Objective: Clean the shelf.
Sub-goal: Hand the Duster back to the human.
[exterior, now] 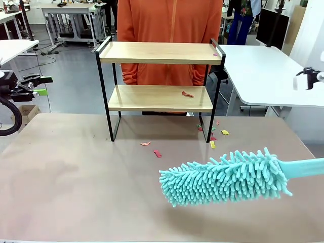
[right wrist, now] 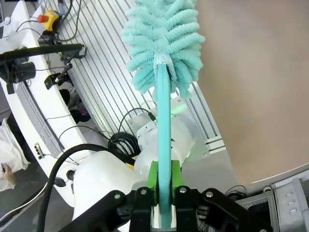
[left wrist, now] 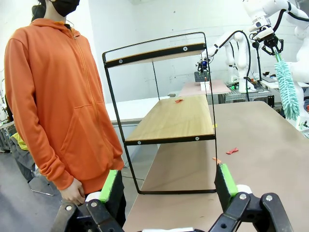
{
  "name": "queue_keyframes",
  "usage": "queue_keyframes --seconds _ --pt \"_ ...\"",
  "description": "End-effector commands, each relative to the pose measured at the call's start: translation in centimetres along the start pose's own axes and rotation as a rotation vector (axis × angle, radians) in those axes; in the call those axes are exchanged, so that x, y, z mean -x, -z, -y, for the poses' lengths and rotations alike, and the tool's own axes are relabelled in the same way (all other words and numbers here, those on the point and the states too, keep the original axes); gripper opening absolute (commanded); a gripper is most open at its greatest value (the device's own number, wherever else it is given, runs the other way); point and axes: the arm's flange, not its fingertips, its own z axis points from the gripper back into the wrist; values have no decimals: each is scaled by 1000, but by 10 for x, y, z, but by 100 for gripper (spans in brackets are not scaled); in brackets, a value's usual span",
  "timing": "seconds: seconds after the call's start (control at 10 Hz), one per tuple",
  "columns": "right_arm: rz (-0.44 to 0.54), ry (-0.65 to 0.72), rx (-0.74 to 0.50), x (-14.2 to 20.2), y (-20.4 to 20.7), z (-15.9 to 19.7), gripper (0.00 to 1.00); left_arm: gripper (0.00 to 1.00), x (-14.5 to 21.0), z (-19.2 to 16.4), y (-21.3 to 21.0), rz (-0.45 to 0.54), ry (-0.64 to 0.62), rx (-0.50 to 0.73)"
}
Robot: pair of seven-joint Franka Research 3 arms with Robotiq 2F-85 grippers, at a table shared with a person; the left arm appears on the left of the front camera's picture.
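The right gripper (right wrist: 163, 186) is clamped on the handle of a teal duster (exterior: 228, 177), its green pads (right wrist: 152, 179) pressed to either side of the flat shaft. In the front view the duster's fluffy head hangs low over the brown table (exterior: 76, 177), right of centre and on the robot's side, with the handle running off the picture's right edge; it is well apart from the shelf (exterior: 159, 86). The left gripper (left wrist: 169, 186) is wide apart and holds nothing; its two green pads (left wrist: 109, 186) frame the shelf's end rail in the left wrist view, and in the front view it sits at the far left edge, off the table. The shelf stands upright on the table's far side, near the middle. A small red scrap (exterior: 188, 93) lies on its lower board toward the right, and a tiny pinkish bit (exterior: 215, 54) sits at the right end of the top board. More scraps (exterior: 157, 153), red, yellow and green, lie on the table around the shelf's right legs and just in front of it. A person in an orange hoodie (exterior: 169, 30) stands right behind the shelf.
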Motion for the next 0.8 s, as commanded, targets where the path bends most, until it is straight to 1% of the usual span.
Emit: queue_keyframes --seconds 0.0,0.2,0.3,0.4,0.5,0.6,0.7 --pt "11 9 0 1 -2 -2 13 100 -3 3 -1 -3 8 4" --pt "0 0 0 0 0 0 13 100 0 0 0 0 0 0" --pt "62 -70 44 -15 -13 27 13 100 -8 18 26 -23 -5 -10" --pt "103 -121 66 -23 -16 49 13 100 -15 41 47 -29 21 -8" --pt "128 -163 74 -25 -18 72 13 100 -20 61 62 -28 24 -39" --pt "129 -236 84 -26 -18 93 13 100 -25 84 78 -23 3 -79" --pt "185 -331 90 -28 -19 110 13 100 -30 114 96 -39 19 -93"
